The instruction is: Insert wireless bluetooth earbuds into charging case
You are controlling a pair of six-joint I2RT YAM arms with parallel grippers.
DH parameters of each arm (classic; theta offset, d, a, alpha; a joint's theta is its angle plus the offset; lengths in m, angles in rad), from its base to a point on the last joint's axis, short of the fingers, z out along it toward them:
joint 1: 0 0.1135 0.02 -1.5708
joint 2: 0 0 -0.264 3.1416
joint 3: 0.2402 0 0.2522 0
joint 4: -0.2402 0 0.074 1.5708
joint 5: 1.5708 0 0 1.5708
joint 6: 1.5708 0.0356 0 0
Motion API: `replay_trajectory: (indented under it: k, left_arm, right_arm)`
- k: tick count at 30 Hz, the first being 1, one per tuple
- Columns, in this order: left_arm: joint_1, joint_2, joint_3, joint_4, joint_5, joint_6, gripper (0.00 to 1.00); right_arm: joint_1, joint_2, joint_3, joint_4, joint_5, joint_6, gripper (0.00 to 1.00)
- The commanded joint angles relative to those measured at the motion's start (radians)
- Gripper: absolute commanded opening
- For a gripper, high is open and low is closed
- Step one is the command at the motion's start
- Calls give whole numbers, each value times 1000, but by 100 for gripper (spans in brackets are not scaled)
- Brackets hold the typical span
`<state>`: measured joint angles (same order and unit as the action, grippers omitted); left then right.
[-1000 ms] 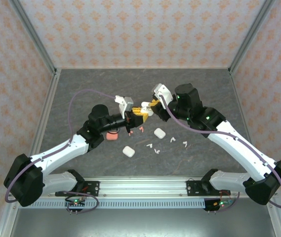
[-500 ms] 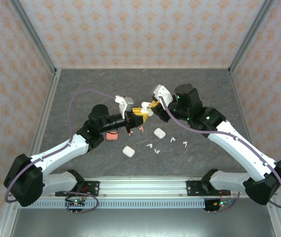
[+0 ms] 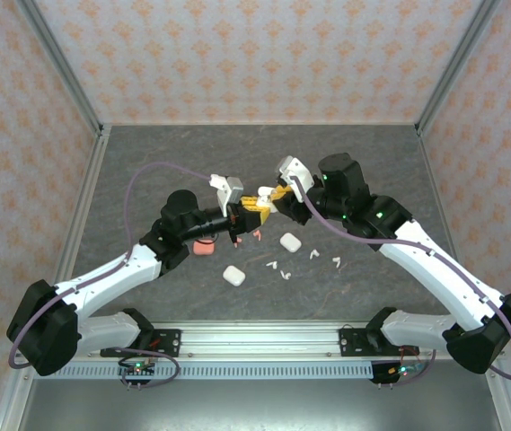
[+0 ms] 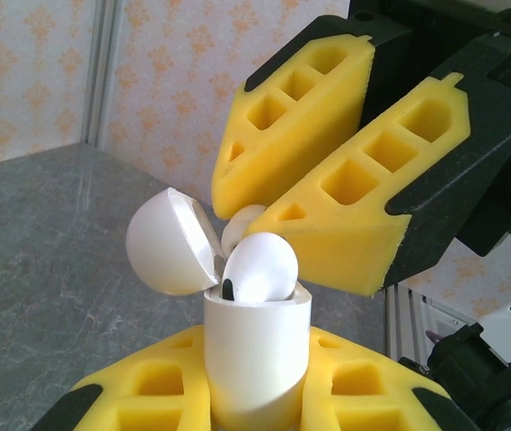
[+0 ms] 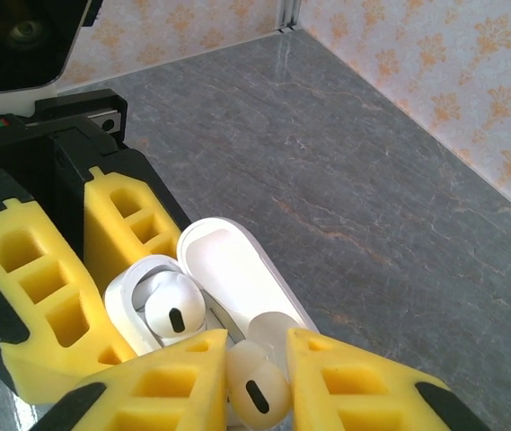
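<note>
Dark grey stone-patterned tabletop. Laid near centre: 2 white pebble-shaped plastic cases, 1 salmon-pink rounded case partly hidden, and loose tiny white stemmed earbuds scattered between.

Arms white, black joints; purple cables; fingers yellow foam, square cut-outs, black backing.

A dark grey, stone-veined tabletop sits enclosed by walls papered pale pink with orange motifs. Metal posts rise from its back corners, and a slotted rail runs along the near edge.
</note>
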<state>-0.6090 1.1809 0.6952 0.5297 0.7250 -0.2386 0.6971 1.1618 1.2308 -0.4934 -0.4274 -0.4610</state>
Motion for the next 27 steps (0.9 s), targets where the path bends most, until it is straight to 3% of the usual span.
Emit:
replay_trajectory:
  k: [1, 21, 27]
  left_arm:
    - [-6, -17, 23, 72, -6, -5, 0]
    - [-6, -30, -6, 145, -4, -21, 0]
    - [-6, -33, -8, 151, -7, -19, 0]
  right_arm:
    - [9, -19, 21, -19, -62, 28, 25]
    - [-41, 8, 138, -34, -116, 96, 37]
    - [-94, 8, 172, 0, -194, 205, 49]
